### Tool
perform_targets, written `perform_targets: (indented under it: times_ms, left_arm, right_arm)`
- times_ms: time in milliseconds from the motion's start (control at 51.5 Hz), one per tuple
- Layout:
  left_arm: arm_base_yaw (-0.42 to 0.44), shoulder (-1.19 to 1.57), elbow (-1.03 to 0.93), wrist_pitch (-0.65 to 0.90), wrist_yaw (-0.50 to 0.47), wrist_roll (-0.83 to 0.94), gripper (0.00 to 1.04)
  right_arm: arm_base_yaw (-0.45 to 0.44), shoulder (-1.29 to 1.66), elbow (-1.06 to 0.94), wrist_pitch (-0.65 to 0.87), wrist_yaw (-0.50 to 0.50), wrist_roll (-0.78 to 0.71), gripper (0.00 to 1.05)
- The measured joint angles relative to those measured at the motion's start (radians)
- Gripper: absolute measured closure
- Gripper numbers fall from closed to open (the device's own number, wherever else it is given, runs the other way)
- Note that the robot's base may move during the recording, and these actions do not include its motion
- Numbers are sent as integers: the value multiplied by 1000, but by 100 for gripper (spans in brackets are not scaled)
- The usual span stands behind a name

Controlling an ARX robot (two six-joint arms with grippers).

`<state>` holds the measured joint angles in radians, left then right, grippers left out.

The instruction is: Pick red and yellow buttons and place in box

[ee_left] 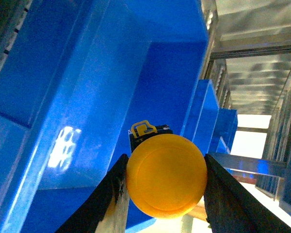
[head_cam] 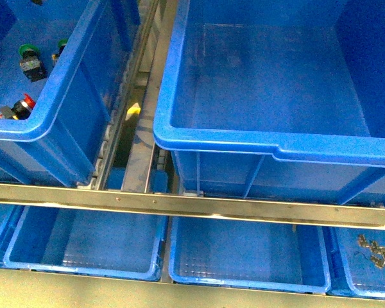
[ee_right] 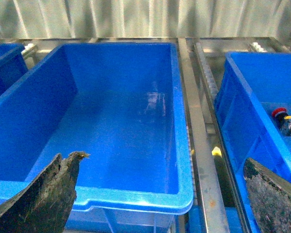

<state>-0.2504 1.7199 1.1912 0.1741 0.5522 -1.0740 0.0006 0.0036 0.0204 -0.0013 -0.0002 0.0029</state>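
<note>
The left gripper is pinching the yellow button by its round cap between 2 fingers; a slip could miss the box. The right gripper is gaping wide, empty, with the red button lying beyond 1 finger.

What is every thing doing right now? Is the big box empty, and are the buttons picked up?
yellow button, gripped in the left gripper.
left gripper, shut on the yellow button.
right gripper, open, holding nothing.
red button, lying in the side crate, not picked up.
green button, lying in the same crate.
box, empty.
</note>
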Motion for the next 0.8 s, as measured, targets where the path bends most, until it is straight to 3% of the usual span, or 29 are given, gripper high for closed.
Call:
perform_targets:
  times_ms: [427, 660, 796]
  left_arm:
    - [-167, 95, -9, 102, -72, -196, 70]
    - [-208, 102, -9, 121, -74, -222, 70]
    - [-206, 102, -10, 126, -75, -226, 70]
  right_arm:
    - [0, 0, 0, 0, 0, 0, 6]
    - [0, 0, 0, 0, 1, 0, 6]
    - [105, 271, 138, -262, 87, -103, 6]
